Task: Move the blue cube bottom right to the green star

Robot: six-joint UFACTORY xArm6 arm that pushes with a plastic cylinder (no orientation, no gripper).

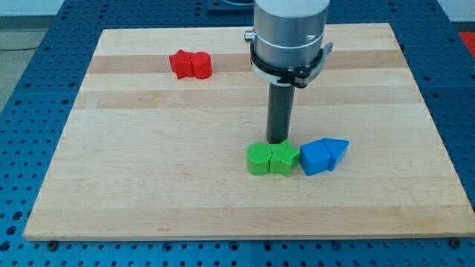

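My tip [277, 141] behind green blocks [270, 159]

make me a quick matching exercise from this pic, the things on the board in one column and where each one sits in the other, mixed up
Things
1. red blocks
2. green blocks
3. blue blocks
4. my tip

Places
A. just above the green pair, at its top edge
B. near the view's top, left of the rod
C. at the right end of the row, lower middle of the board
D. directly left of the blue pair, close against it

Pairs: 1-B, 2-D, 3-C, 4-A
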